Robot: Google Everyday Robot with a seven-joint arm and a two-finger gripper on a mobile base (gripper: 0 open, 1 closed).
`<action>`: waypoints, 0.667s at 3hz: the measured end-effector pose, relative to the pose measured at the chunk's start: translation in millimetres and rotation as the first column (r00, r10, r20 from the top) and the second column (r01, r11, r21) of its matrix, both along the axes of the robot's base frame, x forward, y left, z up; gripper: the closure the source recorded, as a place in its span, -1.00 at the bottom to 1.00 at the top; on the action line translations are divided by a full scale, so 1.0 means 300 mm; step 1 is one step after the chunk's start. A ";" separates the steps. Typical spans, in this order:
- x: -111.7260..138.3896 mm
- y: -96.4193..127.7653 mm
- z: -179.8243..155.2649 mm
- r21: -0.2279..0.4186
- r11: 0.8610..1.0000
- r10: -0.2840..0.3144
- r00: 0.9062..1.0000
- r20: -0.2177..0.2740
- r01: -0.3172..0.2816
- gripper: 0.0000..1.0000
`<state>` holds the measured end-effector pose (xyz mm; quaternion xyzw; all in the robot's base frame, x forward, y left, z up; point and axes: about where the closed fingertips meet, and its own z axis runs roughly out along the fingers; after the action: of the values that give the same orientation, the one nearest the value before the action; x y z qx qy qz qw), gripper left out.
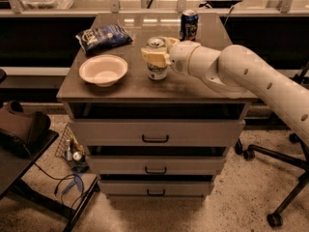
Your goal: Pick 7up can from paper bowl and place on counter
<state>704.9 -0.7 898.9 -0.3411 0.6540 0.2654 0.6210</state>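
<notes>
— Where is your gripper sitting?

— Your gripper point(155, 57) is hanging over the middle of the counter point(203, 90), reaching in from the right on the white arm point(251, 79). Its pale fingers are opening around the upper part of the can point(157, 73), so you are releasing it.

— And the can?

— It is standing upright, just right of the bowl point(103, 70) and outside it. Its base is sitting at counter level, but I cannot tell whether it is touching.

— What else are you seeing there?

— A blue can point(189, 25) is standing at the far edge, behind your wrist. A dark bag point(104, 36) is lying at the far left, beyond the bowl. Three drawers point(155, 132) are facing you below.
</notes>
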 end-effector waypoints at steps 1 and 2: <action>0.000 0.000 0.003 0.000 1.000 0.000 1.000 0.000 0.000 0.21; -0.001 0.006 0.003 0.000 1.000 0.003 1.000 0.000 -0.003 -0.25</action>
<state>704.6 1.1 899.8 -0.3418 0.6535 0.2662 0.6207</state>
